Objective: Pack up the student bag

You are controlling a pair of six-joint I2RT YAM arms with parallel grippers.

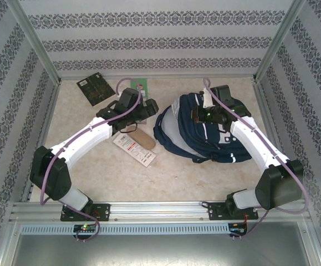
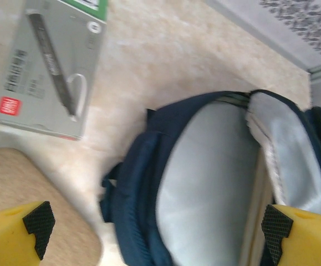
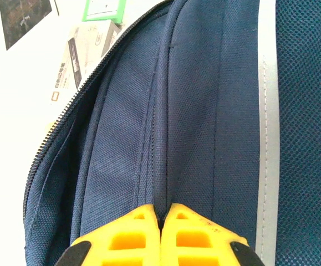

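The student bag (image 1: 204, 136) lies on its side at the right middle of the bench (image 1: 171, 177), its mouth turned left toward the loose supplies. The right fingers (image 3: 161, 227) are pressed together on a ridge of its navy fabric beside the zip, apparently to hold that mouth open so the pale lining (image 2: 204, 183) is exposed. The left fingers (image 1: 147, 105) stand wide apart just left of the opening, above a tan oval block (image 2: 32, 205) and near a grey pen box (image 2: 49, 66), empty and moving quickly well above the bench.
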